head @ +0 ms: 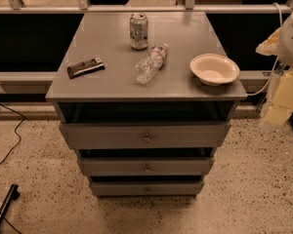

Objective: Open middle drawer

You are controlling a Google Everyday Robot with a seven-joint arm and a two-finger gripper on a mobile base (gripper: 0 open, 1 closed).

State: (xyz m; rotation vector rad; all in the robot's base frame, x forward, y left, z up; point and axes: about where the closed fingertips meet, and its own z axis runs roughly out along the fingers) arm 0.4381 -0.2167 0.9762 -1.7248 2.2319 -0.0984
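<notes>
**A:** Where is the gripper?

**B:** The gripper (276, 112) hangs off the right side of the cabinet (112, 43), well apart from it, about level with the cabinet's top edge. It is a pale, smeared shape cut off by the picture's edge. It is spread open.

**A:** Why out there?

**B:** My guess is that the reach has not begun. Parked to the side, the arm leaves the drawer fronts in plain sight.

**A:** And the middle drawer?

**B:** The middle drawer (146, 166) is the second of three on the cabinet's front. Its small round knob (147, 169) sits in the centre. The top drawer (145, 135) is above it and the bottom drawer (146, 188) below.

**A:** Is it shut?

**B:** It looks shut or close to it. A dark gap runs above each front, and that could be shadow or a slight opening.

**A:** Anything in the way?

**B:** Nothing at the front. On the cabinet's top there is a can (138, 30) towards the back and a water bottle (150, 63) lying on its side in the middle. A snack bar (85, 68) lies to the left and a bowl (214, 69) sits near the right front corner. A pull on the drawer should not disturb them, I would judge.

**A:** What is hidden?

**B:** The drawer insides are hidden, and so is most of the arm.
</notes>
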